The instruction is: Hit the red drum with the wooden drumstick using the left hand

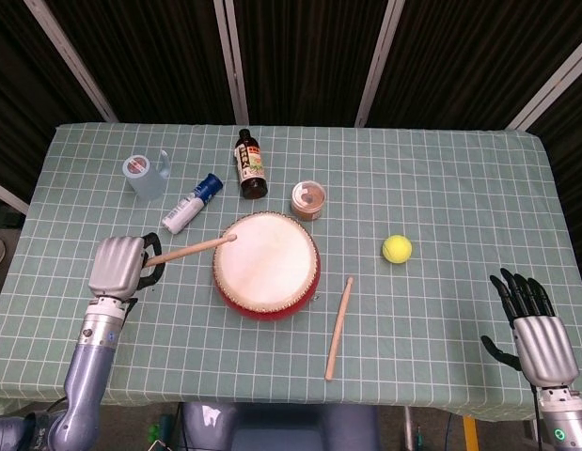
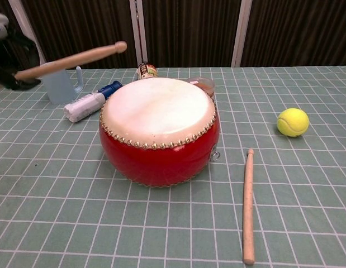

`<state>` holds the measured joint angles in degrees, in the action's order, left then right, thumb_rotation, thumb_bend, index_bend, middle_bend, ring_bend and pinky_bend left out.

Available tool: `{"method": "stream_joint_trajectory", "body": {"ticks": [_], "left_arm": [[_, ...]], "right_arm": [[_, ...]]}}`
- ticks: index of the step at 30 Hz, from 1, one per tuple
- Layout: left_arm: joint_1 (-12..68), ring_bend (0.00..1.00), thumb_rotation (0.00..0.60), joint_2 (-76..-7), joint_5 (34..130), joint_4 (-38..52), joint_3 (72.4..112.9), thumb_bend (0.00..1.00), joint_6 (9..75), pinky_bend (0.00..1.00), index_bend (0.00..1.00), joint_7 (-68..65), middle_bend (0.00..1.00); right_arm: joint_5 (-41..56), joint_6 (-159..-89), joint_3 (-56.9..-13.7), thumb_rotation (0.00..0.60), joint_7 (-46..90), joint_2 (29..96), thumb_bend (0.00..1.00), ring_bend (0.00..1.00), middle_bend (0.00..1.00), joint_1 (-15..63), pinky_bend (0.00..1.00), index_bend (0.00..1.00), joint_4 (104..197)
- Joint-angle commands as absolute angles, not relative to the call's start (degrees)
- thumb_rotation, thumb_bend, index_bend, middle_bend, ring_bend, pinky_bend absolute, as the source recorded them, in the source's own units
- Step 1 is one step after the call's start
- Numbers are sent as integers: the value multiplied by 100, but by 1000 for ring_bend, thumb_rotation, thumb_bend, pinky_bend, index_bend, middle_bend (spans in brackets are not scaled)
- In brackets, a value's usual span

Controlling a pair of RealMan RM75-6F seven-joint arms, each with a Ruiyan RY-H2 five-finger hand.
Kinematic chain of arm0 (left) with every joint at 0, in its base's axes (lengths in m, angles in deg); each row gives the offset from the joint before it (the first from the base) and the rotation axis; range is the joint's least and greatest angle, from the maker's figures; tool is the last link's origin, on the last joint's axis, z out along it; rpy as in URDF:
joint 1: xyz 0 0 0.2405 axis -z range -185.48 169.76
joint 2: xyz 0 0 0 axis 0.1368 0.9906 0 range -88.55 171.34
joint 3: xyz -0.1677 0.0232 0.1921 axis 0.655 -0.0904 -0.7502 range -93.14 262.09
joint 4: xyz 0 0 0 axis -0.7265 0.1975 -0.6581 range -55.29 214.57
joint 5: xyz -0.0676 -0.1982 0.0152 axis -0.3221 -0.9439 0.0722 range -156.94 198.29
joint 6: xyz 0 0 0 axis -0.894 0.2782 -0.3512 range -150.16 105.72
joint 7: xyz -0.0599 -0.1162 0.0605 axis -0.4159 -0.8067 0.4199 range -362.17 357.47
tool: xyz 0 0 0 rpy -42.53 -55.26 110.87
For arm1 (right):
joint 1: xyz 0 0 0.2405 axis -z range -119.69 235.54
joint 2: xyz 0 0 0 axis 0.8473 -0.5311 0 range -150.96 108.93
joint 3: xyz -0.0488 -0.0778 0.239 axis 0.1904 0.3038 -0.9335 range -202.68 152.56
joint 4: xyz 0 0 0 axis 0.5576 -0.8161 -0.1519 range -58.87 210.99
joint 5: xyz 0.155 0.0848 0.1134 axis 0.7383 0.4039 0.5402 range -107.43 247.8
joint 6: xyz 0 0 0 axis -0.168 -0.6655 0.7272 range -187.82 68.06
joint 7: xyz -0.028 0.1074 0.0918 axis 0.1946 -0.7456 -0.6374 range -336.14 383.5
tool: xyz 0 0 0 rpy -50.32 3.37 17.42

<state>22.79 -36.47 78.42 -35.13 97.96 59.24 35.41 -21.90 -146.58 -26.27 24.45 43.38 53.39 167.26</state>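
The red drum [image 1: 265, 266] [image 2: 159, 130] with its pale skin stands mid-table. My left hand [image 1: 118, 265] [image 2: 8, 53] is to its left and grips a wooden drumstick [image 1: 192, 249] [image 2: 72, 59]. The stick's tip is raised above the drum's left rim, clear of the skin. A second drumstick [image 1: 338, 328] [image 2: 249, 205] lies loose on the cloth right of the drum. My right hand [image 1: 533, 324] hovers over the table's front right corner, fingers apart, holding nothing.
Behind the drum are a dark sauce bottle [image 1: 251, 165], a small round tin [image 1: 308, 199], a white tube with a blue cap [image 1: 191, 203] and a light blue mug [image 1: 145, 175]. A yellow tennis ball [image 1: 397, 248] lies to the drum's right. The green checked cloth [image 1: 441, 188] covers the table.
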Motion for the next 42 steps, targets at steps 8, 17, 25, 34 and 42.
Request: {"method": "stream_joint_trajectory", "body": {"ticks": [8,17,25,34,42], "left_arm": [[1395,936,600,-2938,9245,-3397,8713,447,6021,944,697,2435,997],[1389,884,600,-3401,9045,-2489,8554,439,5597,898,689,2662,945],[1424,738,600,-3714,8750,-1964,8564,422,5334,782,635,3029,771],[1468,445,600,-3712,8348,-1897,8567,260,5013,513,409,3319,499],[1432,338,600,-3355,8193,-2278,8591,198,5016,394,296,3386,355]], "right_arm": [[-2183,-14631,-2624,600,2505,4365,264,0,0,5331,66,0,16734],[-2163,-14624,-2633,600,2486,4355,264,0,0,5330,66,0,16734],[-2172,-14612,-2633,600,2474,4351,265,0,0,5319,66,0,16728],[-2153,-14608,-2634,600,2481,4352,264,0,0,5325,66,0,16739],[-2151,-14584,-2622,600,2514,4343,264,0,0,5323,66,0,16754]]}}
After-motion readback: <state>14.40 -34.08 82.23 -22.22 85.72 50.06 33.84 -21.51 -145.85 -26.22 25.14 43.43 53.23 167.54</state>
